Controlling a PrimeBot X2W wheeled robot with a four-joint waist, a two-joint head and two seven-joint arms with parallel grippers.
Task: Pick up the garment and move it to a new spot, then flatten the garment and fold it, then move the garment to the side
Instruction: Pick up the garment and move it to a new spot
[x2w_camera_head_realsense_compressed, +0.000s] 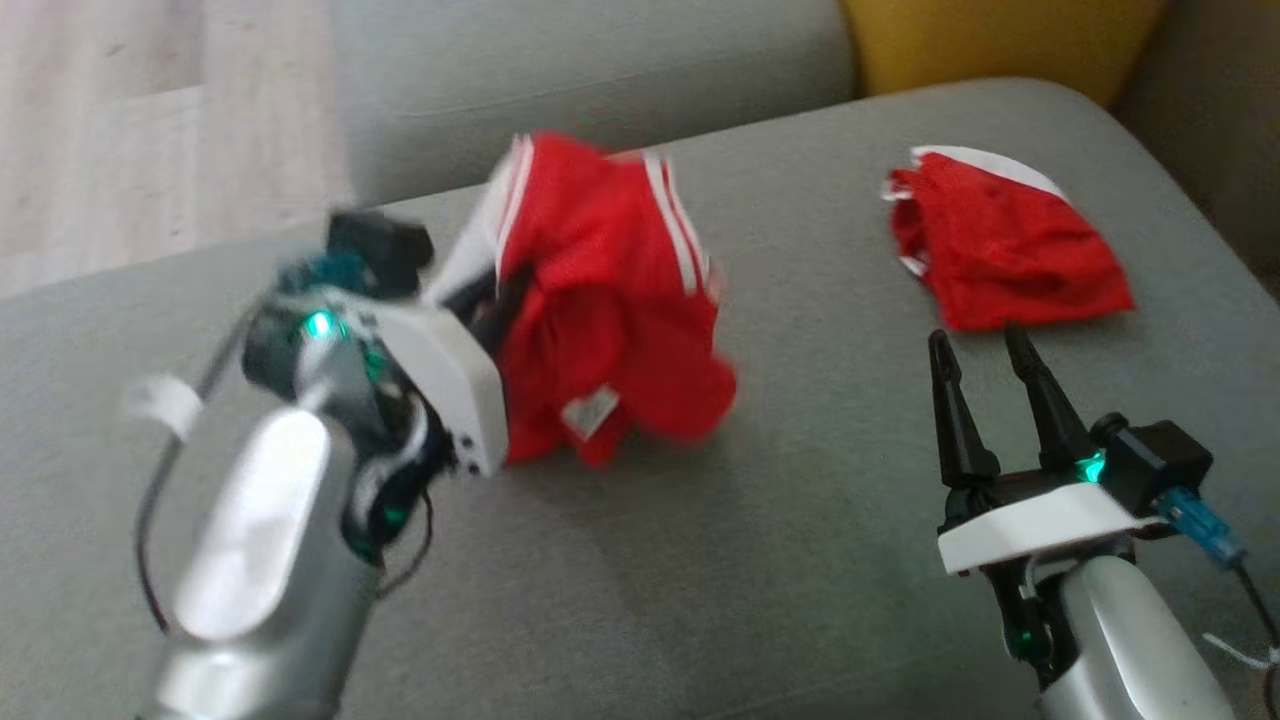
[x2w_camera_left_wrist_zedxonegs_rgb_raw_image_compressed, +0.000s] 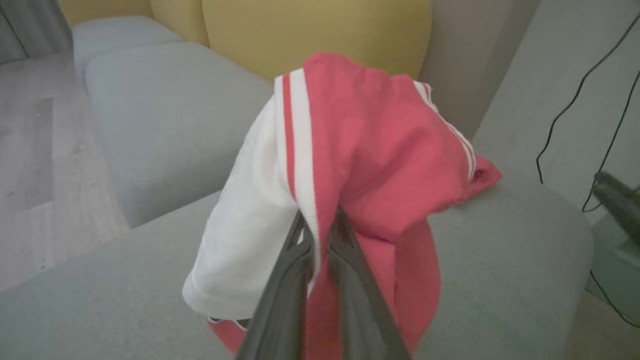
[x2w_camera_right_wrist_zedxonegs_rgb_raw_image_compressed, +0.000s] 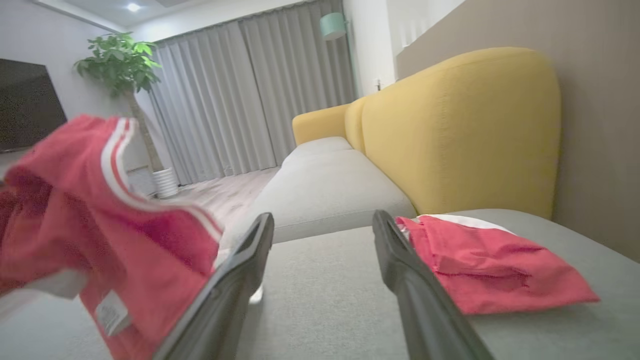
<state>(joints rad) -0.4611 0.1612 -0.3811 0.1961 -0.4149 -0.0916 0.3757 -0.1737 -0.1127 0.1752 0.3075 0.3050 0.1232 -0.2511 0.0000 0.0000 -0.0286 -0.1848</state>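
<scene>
Left end effector (x2w_camera_left_wrist_zedxonegs_rgb_raw_image_compressed: 320, 225): fingers pressed almost together, pinching the garment (x2w_camera_head_realsense_compressed: 610, 290) right on a white stripe where the red meets a white panel. The fabric is bunched and drapes round the fingers, held up over the grey sofa (x2w_camera_head_realsense_compressed: 700, 580) seat. In the head view it sits just off centre toward 12 o'clock. It's blurry there, so I can't tell if the lowest fold touches the cushion.

Labels: there's one small white tag (x2w_camera_head_realsense_compressed: 590, 410) at the 6 o'clock end of the bundle, but the print is way too smeared to read. No brand that I can make out, just paired white stripes on red.

Orientation: in the head view the long axis runs roughly 12 to 6. The stripes follow it, leaning a bit toward 5, and the tag end points at 6, toward the robot.

Right end effector (x2w_camera_head_realsense_compressed: 975, 340): down at 4 o'clock, fingers spread wide with the tips pointing at 12. It stops just short of a second red piece (x2w_camera_head_realsense_compressed: 1000, 245) lying folded flat on the seat at 2 o'clock, with a white edge on its 12 o'clock side, well apart from the held garment.

A yellow backrest (x2w_camera_right_wrist_zedxonegs_rgb_raw_image_compressed: 460, 130) stands behind the seat.
</scene>
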